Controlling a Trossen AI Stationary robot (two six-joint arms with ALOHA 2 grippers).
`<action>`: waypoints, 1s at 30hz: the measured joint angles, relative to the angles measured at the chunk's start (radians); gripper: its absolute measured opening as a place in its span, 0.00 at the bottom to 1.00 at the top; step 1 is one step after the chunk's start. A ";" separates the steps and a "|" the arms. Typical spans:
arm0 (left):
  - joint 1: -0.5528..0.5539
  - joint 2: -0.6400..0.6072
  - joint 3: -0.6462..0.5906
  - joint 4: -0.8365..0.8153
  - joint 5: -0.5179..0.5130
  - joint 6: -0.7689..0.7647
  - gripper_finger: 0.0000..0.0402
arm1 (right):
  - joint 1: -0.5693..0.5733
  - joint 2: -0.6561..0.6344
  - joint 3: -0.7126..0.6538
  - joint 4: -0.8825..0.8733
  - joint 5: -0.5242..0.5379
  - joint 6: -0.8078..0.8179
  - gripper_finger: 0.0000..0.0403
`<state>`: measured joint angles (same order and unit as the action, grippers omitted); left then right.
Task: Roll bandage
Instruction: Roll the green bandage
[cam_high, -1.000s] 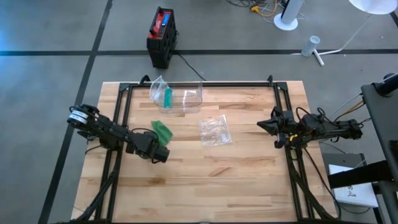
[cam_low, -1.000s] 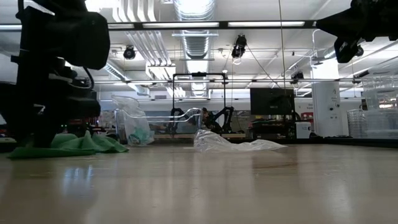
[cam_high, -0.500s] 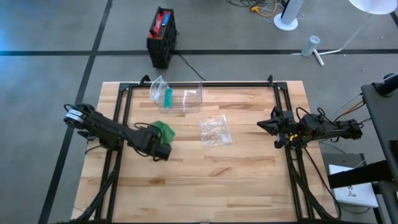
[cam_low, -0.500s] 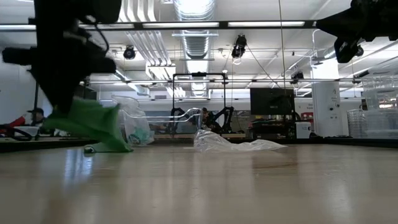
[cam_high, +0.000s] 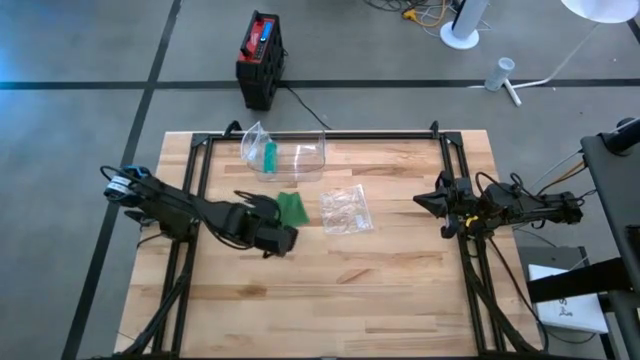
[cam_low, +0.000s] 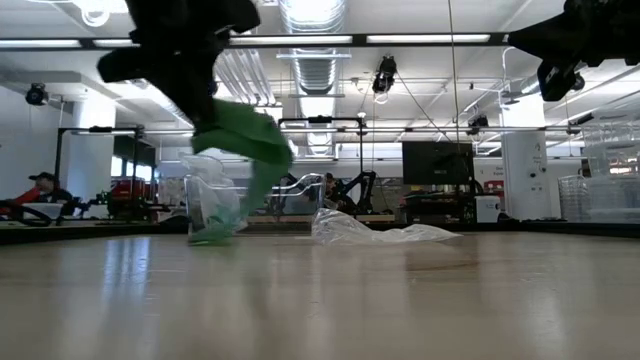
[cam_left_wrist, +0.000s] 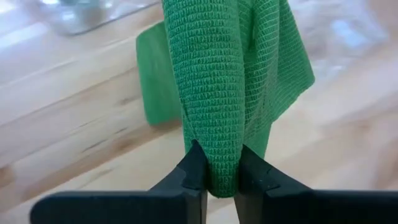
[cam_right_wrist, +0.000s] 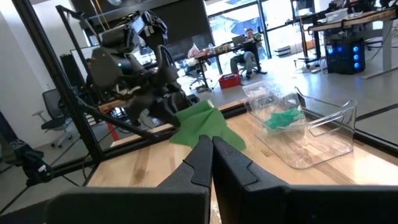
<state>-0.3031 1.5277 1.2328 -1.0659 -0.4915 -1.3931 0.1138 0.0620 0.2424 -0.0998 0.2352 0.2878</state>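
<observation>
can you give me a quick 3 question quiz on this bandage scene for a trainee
1. True or false: the left gripper is shut on the green bandage.
2. Where does the right gripper wait? A) over the clear bin B) at the table's right edge, shut and holding nothing C) on the crumpled plastic bag
3. Fill in: the clear bin at the table's far edge holds a plastic bag with something ____ inside.

Key:
1. True; the fabric hangs pinched between its fingers, lifted off the wooden table.
2. B; it is clear of the crumpled plastic bag.
3. green.
</observation>
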 joint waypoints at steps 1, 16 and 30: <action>0.000 0.007 0.001 0.036 0.000 0.020 0.10 | 0.000 0.000 0.000 0.000 0.000 0.000 0.00; 0.000 0.058 -0.003 0.218 0.003 0.287 0.10 | 0.000 0.000 0.000 0.000 0.000 0.000 0.00; 0.000 0.063 -0.005 0.304 0.010 0.328 0.10 | 0.000 0.000 0.000 0.000 0.000 0.000 0.01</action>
<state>-0.3035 1.5907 1.2276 -0.7621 -0.4811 -1.0653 0.1135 0.0616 0.2428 -0.0998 0.2352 0.2878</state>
